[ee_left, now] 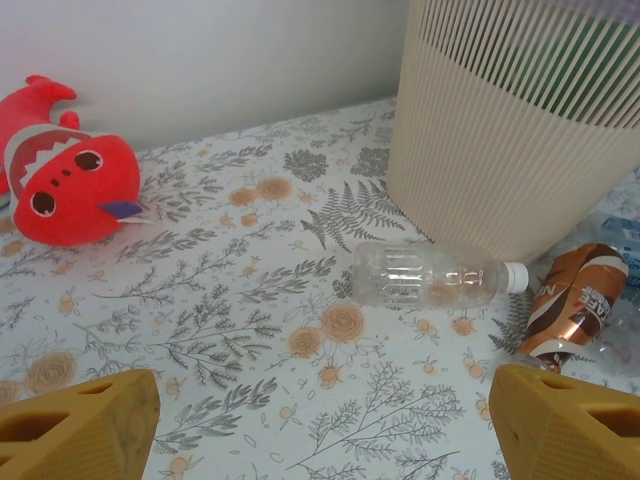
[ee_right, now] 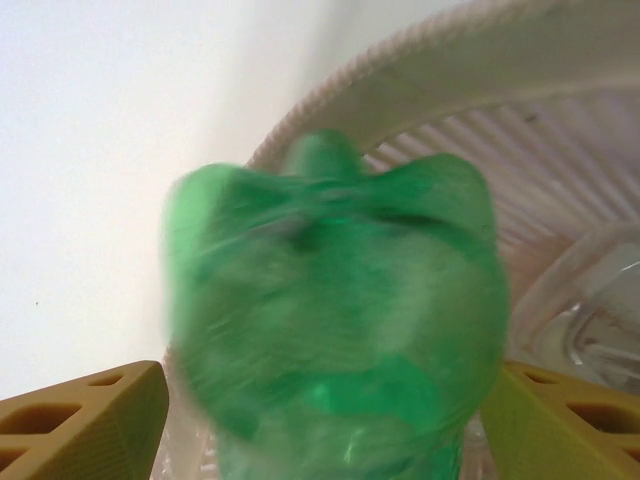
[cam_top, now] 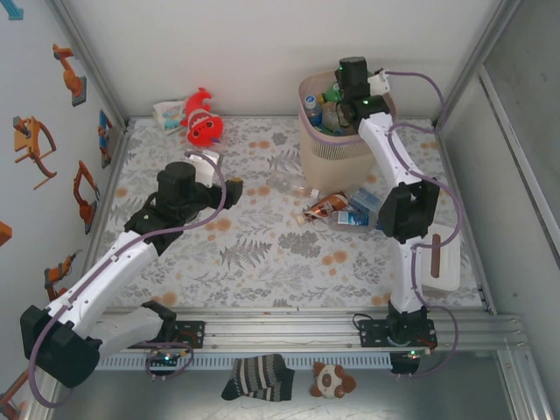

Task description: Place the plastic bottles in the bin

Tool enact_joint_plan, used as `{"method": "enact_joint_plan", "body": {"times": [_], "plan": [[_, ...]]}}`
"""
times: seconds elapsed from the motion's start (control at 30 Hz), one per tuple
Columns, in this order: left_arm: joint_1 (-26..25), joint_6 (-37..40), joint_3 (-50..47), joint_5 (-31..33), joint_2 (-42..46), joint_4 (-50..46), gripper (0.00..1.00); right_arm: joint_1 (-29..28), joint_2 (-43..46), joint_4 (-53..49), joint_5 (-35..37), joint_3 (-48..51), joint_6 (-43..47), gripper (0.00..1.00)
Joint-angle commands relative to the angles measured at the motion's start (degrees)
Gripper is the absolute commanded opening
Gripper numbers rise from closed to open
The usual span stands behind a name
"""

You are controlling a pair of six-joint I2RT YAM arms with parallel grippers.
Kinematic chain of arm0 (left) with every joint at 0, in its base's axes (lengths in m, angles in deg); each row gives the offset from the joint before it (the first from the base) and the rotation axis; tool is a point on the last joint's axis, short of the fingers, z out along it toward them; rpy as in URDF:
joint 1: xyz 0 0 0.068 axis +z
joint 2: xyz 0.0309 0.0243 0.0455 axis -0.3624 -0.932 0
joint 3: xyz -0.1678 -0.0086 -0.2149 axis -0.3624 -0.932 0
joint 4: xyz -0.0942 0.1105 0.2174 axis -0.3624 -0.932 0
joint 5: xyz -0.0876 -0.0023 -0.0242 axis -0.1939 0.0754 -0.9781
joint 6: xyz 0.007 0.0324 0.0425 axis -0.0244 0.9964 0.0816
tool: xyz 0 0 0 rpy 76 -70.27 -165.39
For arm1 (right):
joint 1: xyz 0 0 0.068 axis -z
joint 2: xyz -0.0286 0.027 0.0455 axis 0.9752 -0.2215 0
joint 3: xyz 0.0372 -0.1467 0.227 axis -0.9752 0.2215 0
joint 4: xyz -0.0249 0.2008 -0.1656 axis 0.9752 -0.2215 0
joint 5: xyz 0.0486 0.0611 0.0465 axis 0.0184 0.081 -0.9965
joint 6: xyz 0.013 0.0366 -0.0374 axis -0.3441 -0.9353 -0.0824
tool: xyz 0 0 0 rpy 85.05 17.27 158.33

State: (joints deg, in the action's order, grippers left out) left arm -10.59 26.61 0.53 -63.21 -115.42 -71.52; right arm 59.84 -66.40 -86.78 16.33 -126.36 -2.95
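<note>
Right hand (ee_right: 325, 410) is gaping wide around one blurred green bottle (ee_right: 340, 300) over one bin (cam_top: 337, 156); left hand (ee_left: 325, 415) is gaping empty

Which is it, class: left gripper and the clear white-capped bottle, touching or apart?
Apart. Left wrist view: patterned table lies between the left gripper and the clear bottle.

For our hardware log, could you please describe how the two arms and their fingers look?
The left arm and right arm have white shells, black joint housings and a mauve cable looping alongside each. The left fingers and right fingers are mustard-yellow plastic with hollow cut-outs.
</note>
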Motion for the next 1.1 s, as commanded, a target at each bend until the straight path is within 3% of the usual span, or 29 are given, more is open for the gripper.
{"method": "enact_joint_plan", "body": {"times": [0.0, 0.23, 0.3, 0.43, 0.57, 0.67, 1.07], "plan": [[0.14, -1.12, -0.43, 0.46, 0.12, 2.11, 0.85, 0.63, 6.4, -2.4, 3.97, 0.67, 0.06, 0.8], [0.24, -1.46, -0.52, 0.44, 0.03, 2.61, 0.85, 0.96, 12.6, -1.84, 5.62, 4.87, 2.16, 0.78], [0.19, -1.5, -0.44, 0.45, -0.07, 2.68, 0.85, 1.25, 12.6, 0.97, 3.49, 4.64, 7.34, 0.73], [0.27, -1.6, -0.09, -0.36, -0.67, 2.97, 0.85, 2.97, 9.15, 4.62, -6.2, 1.59, 12.08, 0.57], [0.16, -1.81, -0.24, -0.57, -0.53, 2.78, 0.83, 5.25, 5.19, 7.45, -16.33, 0.45, 9.82, 0.45], [0.11, -2.0, -0.59, -0.35, -0.19, 2.66, 0.83, 6.07, 3.15, 9.09, -19.87, 1.34, 7.98, 0.39], [0.26, -1.98, -0.61, 0.17, 0.02, 2.61, 0.83, 7.2, -2.19, 10.57, -22.95, 3.54, 6.18, 0.35]]}}
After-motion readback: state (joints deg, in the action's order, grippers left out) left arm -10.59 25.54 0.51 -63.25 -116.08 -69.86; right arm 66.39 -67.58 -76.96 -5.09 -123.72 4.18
